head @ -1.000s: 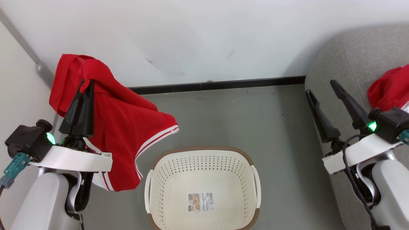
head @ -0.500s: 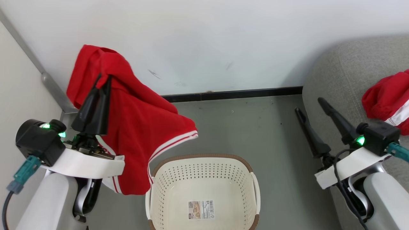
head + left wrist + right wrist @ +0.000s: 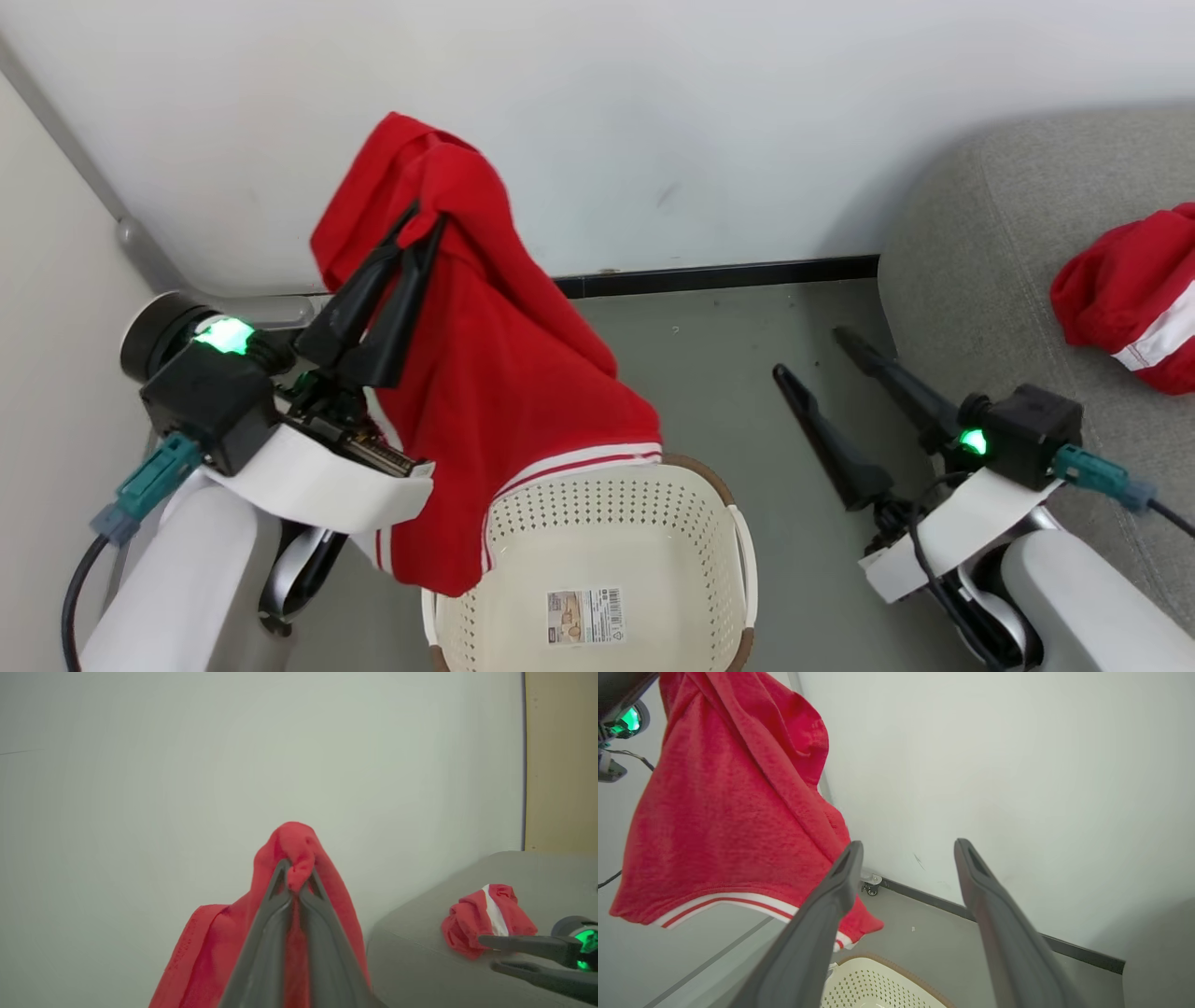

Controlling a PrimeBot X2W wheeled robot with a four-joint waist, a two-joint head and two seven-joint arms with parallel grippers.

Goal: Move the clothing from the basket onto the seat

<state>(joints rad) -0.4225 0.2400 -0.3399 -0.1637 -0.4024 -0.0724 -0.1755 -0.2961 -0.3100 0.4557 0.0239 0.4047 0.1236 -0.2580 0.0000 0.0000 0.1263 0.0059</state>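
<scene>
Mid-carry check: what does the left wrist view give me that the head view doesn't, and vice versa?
Left wrist view adds: the held garment bunched between the shut left gripper's tips, and a tan panel beside the wall. Head view adds: the basket, its visible inside bare but for a label, and the grey floor. Both: the held garment hanging from the left gripper, the second garment lying on the sofa, the right gripper open, holding nothing.

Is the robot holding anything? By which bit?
The left gripper pinches the red garment by a bunched fold at its top. The right gripper is open, holding nothing.
</scene>
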